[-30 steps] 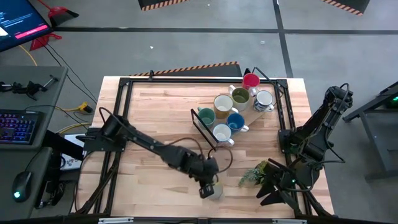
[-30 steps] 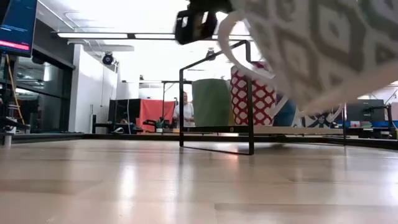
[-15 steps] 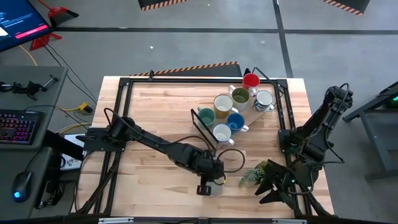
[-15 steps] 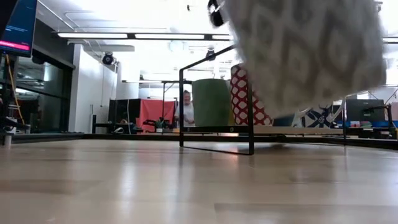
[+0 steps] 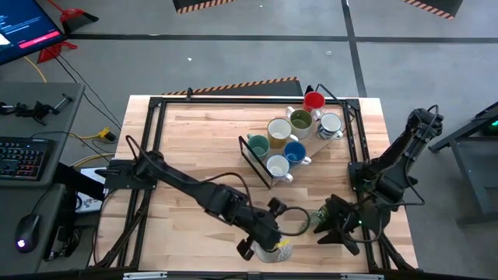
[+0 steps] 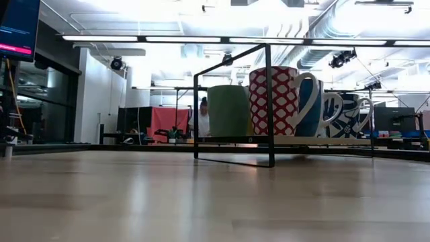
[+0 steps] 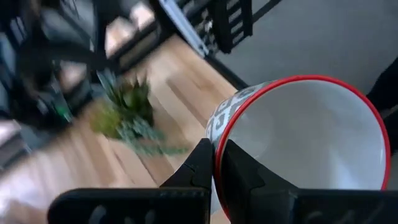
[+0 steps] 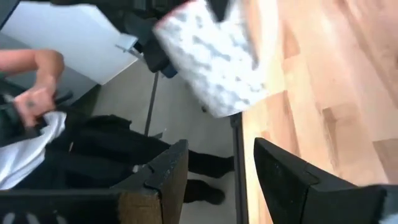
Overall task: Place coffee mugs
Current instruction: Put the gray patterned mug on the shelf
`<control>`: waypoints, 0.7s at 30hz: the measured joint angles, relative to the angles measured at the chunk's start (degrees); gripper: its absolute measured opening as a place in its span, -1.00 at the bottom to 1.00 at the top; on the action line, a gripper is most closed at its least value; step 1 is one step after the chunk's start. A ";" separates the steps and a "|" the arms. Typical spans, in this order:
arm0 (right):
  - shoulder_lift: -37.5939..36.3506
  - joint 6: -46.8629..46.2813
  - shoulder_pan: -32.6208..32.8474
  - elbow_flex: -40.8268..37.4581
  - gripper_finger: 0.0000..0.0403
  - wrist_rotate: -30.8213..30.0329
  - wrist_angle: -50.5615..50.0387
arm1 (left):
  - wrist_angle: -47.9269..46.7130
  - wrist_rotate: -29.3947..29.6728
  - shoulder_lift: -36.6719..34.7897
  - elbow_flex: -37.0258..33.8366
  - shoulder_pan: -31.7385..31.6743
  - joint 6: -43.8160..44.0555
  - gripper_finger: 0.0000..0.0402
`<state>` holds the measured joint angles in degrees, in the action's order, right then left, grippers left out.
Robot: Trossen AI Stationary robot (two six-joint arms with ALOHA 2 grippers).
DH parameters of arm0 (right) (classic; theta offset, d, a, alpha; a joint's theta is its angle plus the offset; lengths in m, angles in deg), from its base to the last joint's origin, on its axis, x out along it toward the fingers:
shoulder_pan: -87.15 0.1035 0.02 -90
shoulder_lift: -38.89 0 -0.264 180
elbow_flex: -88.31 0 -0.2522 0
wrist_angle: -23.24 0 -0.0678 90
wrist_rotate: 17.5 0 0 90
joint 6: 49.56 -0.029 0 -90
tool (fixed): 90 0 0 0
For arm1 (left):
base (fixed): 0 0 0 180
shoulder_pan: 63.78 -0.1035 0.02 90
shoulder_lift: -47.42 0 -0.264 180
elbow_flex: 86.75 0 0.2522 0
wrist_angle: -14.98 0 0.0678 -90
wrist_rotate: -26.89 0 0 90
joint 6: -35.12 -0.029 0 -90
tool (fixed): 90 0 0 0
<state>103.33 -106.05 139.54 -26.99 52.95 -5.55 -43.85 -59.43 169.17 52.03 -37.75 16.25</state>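
Ceramic and rigid, the red-rimmed patterned mug is pinched at its rim by the left gripper near the surface's front edge. Smooth glaze may slip. The right gripper waits, partly open.

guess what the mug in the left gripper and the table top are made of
Patterned mug: likely glazed ceramic; smooth glossy white inside, thin red rim, printed grey-white pattern outside. The left gripper pinches its wall.
Table top: looks like wood, butcher-block style; pale jointed strips with visible grain, and a low sheen.
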 joint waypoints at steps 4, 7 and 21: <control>0.00 0.43 -2.62 0.00 -0.17 1.18 -0.05 | -0.44 0.07 -0.06 3.80 0.04 -6.46 -0.98; 0.00 2.47 -4.12 0.00 -0.17 2.04 -0.01 | -1.31 0.07 -0.06 6.14 0.02 -10.64 -0.98; 0.00 15.58 -10.22 0.00 -0.15 1.09 6.75 | -1.82 1.04 -0.15 8.10 1.64 -25.54 -0.98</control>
<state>103.33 -90.47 129.32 -26.99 54.04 1.21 -45.66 -58.38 169.02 60.13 -36.12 -9.29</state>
